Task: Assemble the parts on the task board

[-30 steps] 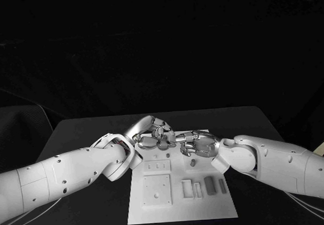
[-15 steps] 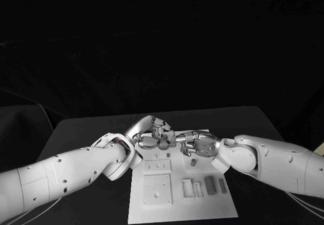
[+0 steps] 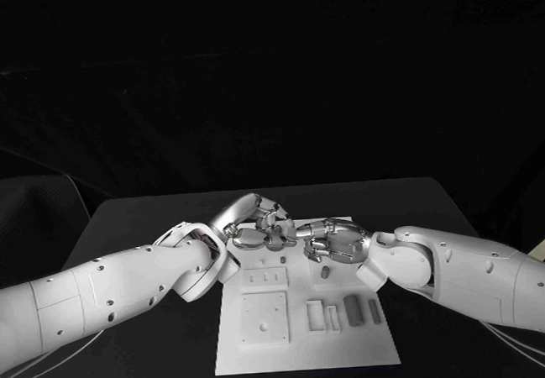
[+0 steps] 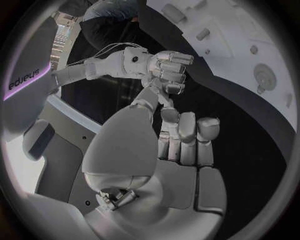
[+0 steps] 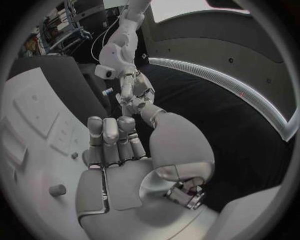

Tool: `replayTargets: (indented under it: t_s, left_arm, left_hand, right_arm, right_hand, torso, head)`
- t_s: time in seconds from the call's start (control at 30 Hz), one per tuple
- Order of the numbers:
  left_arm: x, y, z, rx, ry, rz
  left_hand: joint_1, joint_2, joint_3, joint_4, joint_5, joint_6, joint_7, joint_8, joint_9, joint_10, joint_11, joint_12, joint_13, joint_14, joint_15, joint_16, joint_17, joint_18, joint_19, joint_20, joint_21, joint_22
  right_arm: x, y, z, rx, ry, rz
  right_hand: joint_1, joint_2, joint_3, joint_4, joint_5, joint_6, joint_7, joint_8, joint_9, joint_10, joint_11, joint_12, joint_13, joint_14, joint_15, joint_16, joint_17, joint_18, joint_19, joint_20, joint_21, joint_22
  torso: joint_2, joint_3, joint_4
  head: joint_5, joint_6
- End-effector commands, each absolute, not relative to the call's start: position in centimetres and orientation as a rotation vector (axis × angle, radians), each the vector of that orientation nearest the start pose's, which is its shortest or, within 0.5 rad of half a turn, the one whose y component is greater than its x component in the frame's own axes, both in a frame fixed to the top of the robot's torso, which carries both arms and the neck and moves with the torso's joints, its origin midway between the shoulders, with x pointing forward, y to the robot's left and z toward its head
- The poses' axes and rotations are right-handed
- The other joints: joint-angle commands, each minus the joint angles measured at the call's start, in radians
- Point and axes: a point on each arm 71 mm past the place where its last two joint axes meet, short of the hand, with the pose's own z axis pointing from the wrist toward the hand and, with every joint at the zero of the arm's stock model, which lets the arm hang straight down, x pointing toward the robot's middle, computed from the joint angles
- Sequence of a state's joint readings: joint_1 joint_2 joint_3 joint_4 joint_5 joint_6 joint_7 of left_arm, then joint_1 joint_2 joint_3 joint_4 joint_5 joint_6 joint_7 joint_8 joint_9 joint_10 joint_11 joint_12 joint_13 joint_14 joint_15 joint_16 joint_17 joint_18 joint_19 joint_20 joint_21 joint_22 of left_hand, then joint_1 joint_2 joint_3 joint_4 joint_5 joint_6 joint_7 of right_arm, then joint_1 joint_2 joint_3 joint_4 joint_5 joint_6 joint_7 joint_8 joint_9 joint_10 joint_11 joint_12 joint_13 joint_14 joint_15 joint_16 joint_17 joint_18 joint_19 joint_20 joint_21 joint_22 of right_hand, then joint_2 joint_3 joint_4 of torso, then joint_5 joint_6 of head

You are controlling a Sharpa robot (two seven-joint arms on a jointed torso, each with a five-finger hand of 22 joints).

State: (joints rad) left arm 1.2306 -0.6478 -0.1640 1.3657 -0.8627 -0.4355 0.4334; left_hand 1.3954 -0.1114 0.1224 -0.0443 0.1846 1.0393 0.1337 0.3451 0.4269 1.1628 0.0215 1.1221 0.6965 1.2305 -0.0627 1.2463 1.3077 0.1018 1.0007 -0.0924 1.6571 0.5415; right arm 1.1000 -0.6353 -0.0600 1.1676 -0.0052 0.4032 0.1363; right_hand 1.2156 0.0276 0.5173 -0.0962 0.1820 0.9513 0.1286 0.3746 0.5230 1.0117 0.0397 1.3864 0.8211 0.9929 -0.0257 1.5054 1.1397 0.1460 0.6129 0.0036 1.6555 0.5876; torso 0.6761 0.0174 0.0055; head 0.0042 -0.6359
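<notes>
At centre frame of the head view, the left hand (image 3: 255, 226) and right hand (image 3: 332, 241) meet fingertip to fingertip, fingers curled, above the far end of the white task board (image 3: 305, 322) on the black bench (image 3: 141, 220); whether either holds a part cannot be told.

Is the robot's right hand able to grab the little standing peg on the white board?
Probably yes. The small peg stands alone on the task board, just below the right hand, and nothing lies between them. The hand's fingers are curled in now, so they would need to spread first.
</notes>
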Motion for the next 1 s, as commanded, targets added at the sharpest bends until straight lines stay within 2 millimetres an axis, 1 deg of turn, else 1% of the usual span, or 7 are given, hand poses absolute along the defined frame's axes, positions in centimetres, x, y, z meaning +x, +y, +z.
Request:
replayTargets:
  t_s: [0.03, 0.23, 0.5, 0.7, 0.8, 1.0]
  left_arm:
    - [49.21, 13.59, -19.89, -0.059, 1.523, -1.273]
    - [49.13, 13.45, -19.91, -0.051, 1.529, -1.279]
    - [49.02, 13.28, -19.9, -0.038, 1.531, -1.289]
    - [49.02, 13.28, -19.92, -0.033, 1.535, -1.29]
    - [49.04, 13.34, -19.93, -0.034, 1.536, -1.289]
    - [49.07, 13.36, -19.98, -0.034, 1.542, -1.288]
  left_hand:
    - [0.004, 0.005, 0.004, 0.0, 0.002, 0.0, 0.006, -0.005, -0.001, -0.008, 0.001, 0.006, 0.001, -0.007, 0.0, 0.005, 0.048, 0.076, -0.005, 0.003, 0.021, 0.001]
    - [0.005, 0.006, 0.006, 0.001, 0.002, -0.002, 0.006, -0.007, -0.002, -0.01, 0.001, 0.006, 0.001, -0.008, 0.0, 0.006, 0.048, 0.076, -0.007, 0.003, 0.02, 0.001]
    - [0.016, 0.024, 0.029, 0.006, 0.003, 0.0, 0.002, -0.007, -0.001, -0.019, 0.003, 0.007, 0.002, -0.019, 0.0, 0.011, 0.042, 0.077, -0.014, 0.005, 0.019, 0.001]
    - [0.028, 0.045, 0.06, 0.015, 0.003, 0.015, -0.004, -0.001, 0.002, -0.027, 0.006, 0.011, 0.004, -0.03, 0.002, 0.019, 0.036, 0.077, -0.022, 0.007, 0.021, 0.002]
    - [0.034, 0.055, 0.078, 0.021, 0.003, 0.024, -0.003, 0.002, 0.004, -0.03, 0.007, 0.013, 0.005, -0.034, 0.003, 0.023, 0.033, 0.078, -0.026, 0.008, 0.022, 0.003]
    - [0.04, 0.066, 0.101, 0.028, 0.003, 0.037, 0.001, 0.006, 0.007, -0.033, 0.007, 0.015, 0.006, -0.039, 0.004, 0.029, 0.03, 0.078, -0.03, 0.008, 0.024, 0.004]
  right_arm:
    - [49.25, -16.47, -26.49, 1.06, 2.075, 1.929]
    - [49.27, -16.45, -26.52, 1.059, 2.077, 1.925]
    - [49.32, -16.4, -26.58, 1.056, 2.081, 1.916]
    - [49.34, -16.41, -26.59, 1.057, 2.08, 1.914]
    - [49.36, -16.44, -26.59, 1.058, 2.079, 1.913]
    - [49.51, -16.65, -26.65, 1.074, 2.064, 1.891]
  right_hand:
    - [-0.001, 0.008, 0.006, -0.001, 0.003, 0.087, 0.009, 0.032, 0.025, -0.002, 0.003, -0.005, -0.002, -0.006, -0.003, -0.004, -0.001, -0.005, -0.007, 0.002, 0.053, -0.001]
    - [-0.001, 0.009, 0.007, -0.001, 0.003, 0.087, 0.009, 0.032, 0.025, -0.002, 0.003, -0.005, -0.002, -0.006, -0.003, -0.005, -0.001, -0.005, -0.008, 0.002, 0.053, -0.001]
    - [-0.001, 0.009, 0.007, -0.002, 0.003, 0.087, 0.009, 0.032, 0.025, -0.002, 0.003, -0.005, -0.002, -0.007, -0.003, -0.005, -0.001, -0.005, -0.008, 0.002, 0.052, -0.001]
    - [-0.002, 0.009, 0.007, -0.002, 0.003, 0.087, 0.009, 0.032, 0.025, -0.003, 0.003, -0.005, -0.002, -0.007, -0.003, -0.005, -0.001, -0.005, -0.008, 0.002, 0.052, -0.002]
    - [-0.002, 0.009, 0.007, -0.002, 0.003, 0.086, 0.009, 0.032, 0.025, -0.003, 0.003, -0.005, -0.002, -0.007, -0.003, -0.005, -0.001, -0.005, -0.008, 0.002, 0.052, -0.002]
    - [-0.002, 0.009, 0.007, -0.002, 0.003, 0.086, 0.009, 0.032, 0.025, -0.003, 0.003, -0.005, -0.002, -0.007, -0.003, -0.005, -0.001, -0.005, -0.009, 0.002, 0.052, -0.002]
  torso:
    - [0.0, -0.0003, -0.0001]
    - [0.0, -0.0002, 0.0001]
    - [0.0, -0.0004, 0.0001]
    - [0.0, -0.0002, 0.0004]
    - [0.0, -0.0002, 0.0001]
    - [0.0, -0.0002, -0.0001]
  head:
    - [0.0, 0.0]
    - [0.001, -0.002]
    - [0.001, -0.003]
    - [0.001, -0.004]
    - [0.001, -0.004]
    - [0.001, -0.005]
